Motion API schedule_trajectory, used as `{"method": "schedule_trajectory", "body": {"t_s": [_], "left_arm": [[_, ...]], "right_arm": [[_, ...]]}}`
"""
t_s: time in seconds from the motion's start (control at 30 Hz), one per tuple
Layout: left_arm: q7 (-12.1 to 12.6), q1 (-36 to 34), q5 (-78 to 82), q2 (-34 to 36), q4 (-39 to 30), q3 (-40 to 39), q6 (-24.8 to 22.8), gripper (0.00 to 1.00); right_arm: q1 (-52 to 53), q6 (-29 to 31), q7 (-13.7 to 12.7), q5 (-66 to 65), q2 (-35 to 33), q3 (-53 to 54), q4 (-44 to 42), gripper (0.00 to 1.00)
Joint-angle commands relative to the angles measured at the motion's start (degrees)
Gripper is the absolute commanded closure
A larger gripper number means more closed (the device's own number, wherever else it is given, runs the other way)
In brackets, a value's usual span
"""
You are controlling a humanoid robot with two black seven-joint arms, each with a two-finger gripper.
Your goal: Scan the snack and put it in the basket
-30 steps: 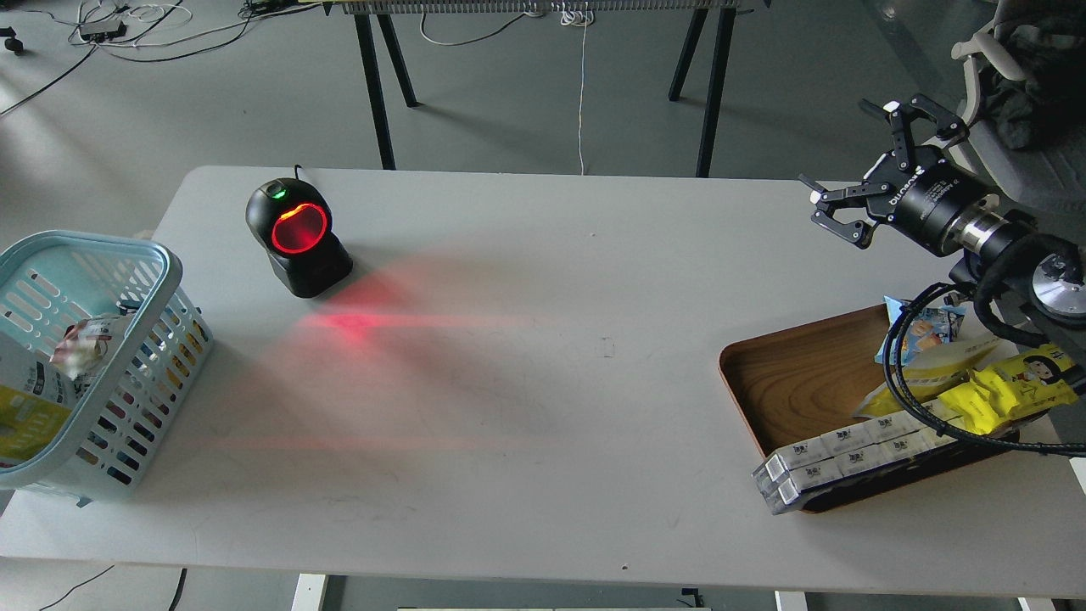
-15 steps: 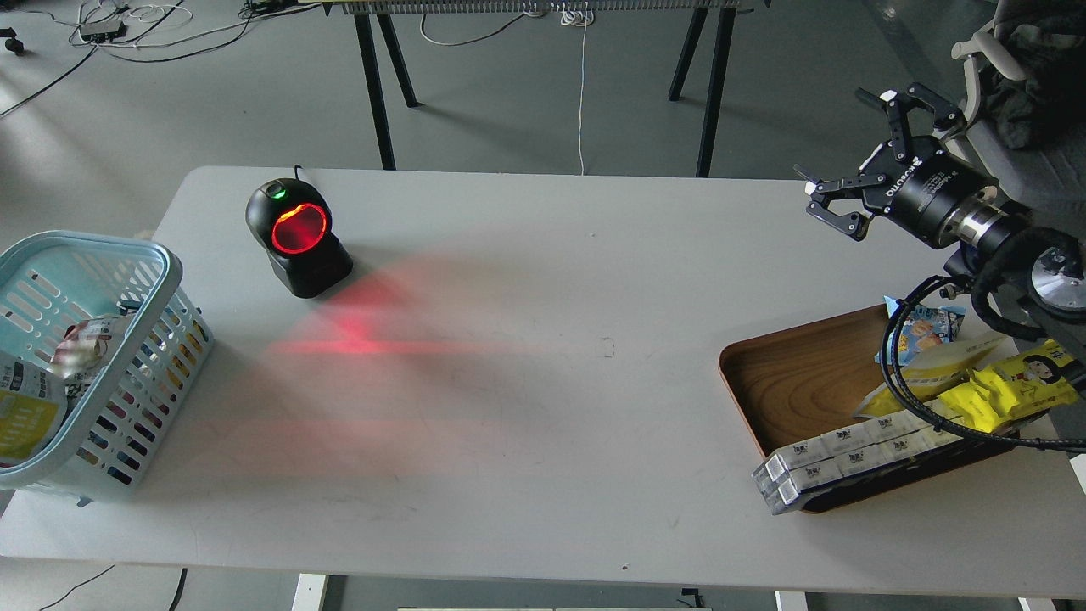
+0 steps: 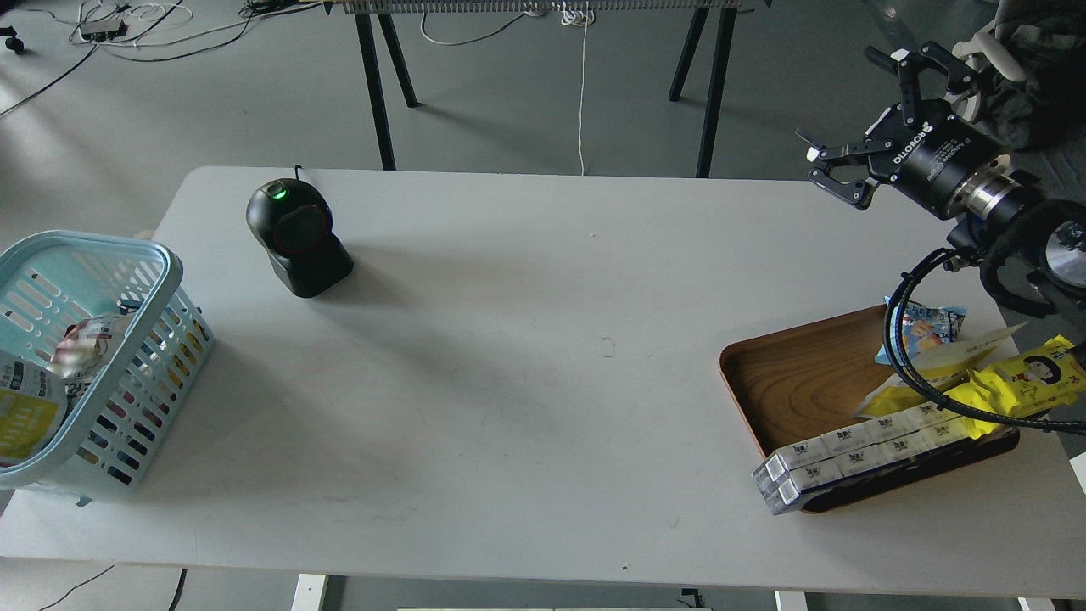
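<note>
far left, the light blue slotted plastic basket sits at the table's left edge, tipped a bit and cut off by the frame. inside it, down in the near-left corner, there's a yellow and white pouch with only a slice showing, so i can't read the print or be sure how it's lying. looks to me like the snack is already in there, next to a crumpled whitish wrapper

moving right, the black dome-shaped barcode scanner stands on the far-left part of the grey table, window dark, little green light on top

right side: the brown wooden tray holds a small blue packet, a bright yellow wrapper with a cartoon face and a row of white boxes along its near edge, partly crossed by a black cable

above and beyond the tray, the right gripper hangs in the air over the table's far right edge, fingers spread wide, nothing in them. the pouch lies way off to its left, the whole table between them. left arm isn't in view at all, so if anything still needs doing at the basket, i'd guess that's the nearer arm, but can't tell
</note>
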Motion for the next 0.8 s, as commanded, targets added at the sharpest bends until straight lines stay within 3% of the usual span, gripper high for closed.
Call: {"method": "schedule_trajectory", "body": {"t_s": [0.0,0.13,0.2,0.47,0.6,0.7,0.77], "left_arm": [[0.1,-0.1,-11.6,-7.1,1.4,-0.1,-1.5,0.03],[0.6,0.1,-22.6,-13.2,2.7,-1.6,-2.0,0.02],[2.0,0.3,-25.5,-15.3,2.7,-2.0,-2.5,0.02],[3.0,1.1,-37.7,-19.6,3.1,-2.8,-3.8,0.01],[5.2,1.1,-41.6,-24.0,9.5,-5.0,-4.5,0.01],[7.9,1.5,-41.6,-26.4,13.4,-4.8,-7.7,0.01],[7.7,2.7,-41.6,-26.5,13.6,-4.9,-8.8,0.01]], "right_arm": [[-2.3,-0.3,0.0,-0.1,-2.4,0.3,2.2,0.01],[-4.5,-0.2,0.0,0.0,-6.8,0.9,3.3,0.01],[-5.4,-0.2,0.1,0.0,-7.8,1.1,4.0,0.01],[-6.1,-0.3,0.3,0.0,-7.6,1.3,4.1,0.01],[-6.1,-0.3,0.3,0.0,-6.3,1.6,3.8,0.01],[-6.1,-0.4,0.3,-0.1,-5.1,1.6,3.5,0.01],[-6.1,-0.4,0.3,-0.1,-4.1,1.6,3.4,0.01]]}}
